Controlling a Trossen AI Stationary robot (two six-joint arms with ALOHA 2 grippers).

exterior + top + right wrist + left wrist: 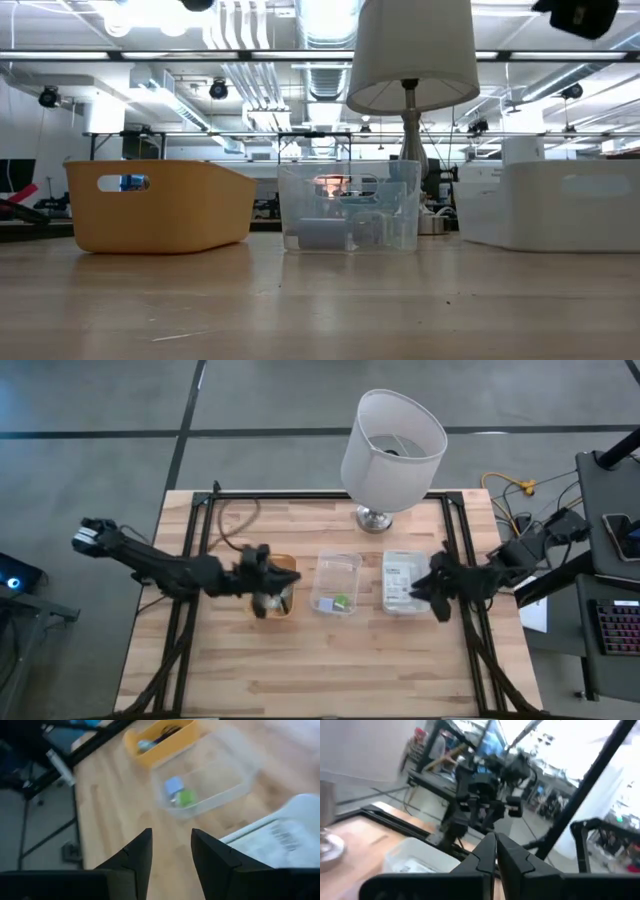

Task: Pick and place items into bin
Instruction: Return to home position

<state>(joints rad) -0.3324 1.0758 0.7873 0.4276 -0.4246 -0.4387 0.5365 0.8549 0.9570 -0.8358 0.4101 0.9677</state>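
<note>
Three bins stand in a row on the table: a yellow bin [285, 565], a clear bin [335, 582] and a white bin [400, 582]. A green cube [186, 797] and a bluish cube [173, 785] lie in the clear bin. Dark cords [167, 732] lie in the yellow bin [160, 742]. A white printed packet [285, 837] lies in the white bin. My left gripper [495, 847] is shut above the yellow bin [275, 585], with nothing visible between its fingers. My right gripper [170, 845] is open above the white bin's right end [420, 588].
A big white lamp [392, 440] stands on its metal foot [374, 518] at the table's far edge, behind the clear and white bins. Bare wood [330, 660] stretches along the near side. Black frame rails [200, 550] run down both table sides.
</note>
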